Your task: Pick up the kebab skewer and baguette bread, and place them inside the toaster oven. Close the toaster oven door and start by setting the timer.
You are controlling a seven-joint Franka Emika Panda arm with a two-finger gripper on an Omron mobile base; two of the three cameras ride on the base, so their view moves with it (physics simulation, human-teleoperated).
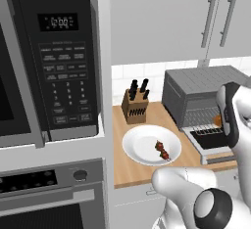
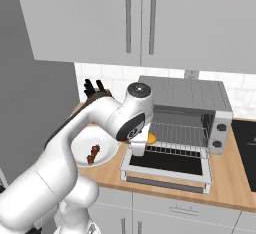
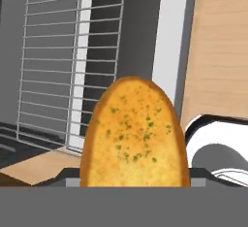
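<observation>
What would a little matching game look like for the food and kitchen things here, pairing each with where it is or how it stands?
Things:
1. kebab skewer
2. baguette bread
3. toaster oven door
4. knife block

Places or states:
A. folded down, open
B. lying on the white plate
C. held in the tool at the oven's mouth
D. standing by the tiled wall

Pairs: 1-B, 2-C, 3-A, 4-D

White arm with dark joints (image 2: 75,143) rises from the base, elbow high, forearm bent forward and down. Two-finger gripper (image 2: 139,145) points downward, jaws part-closed on the golden-orange oval baguette bread (image 3: 134,134).
</observation>
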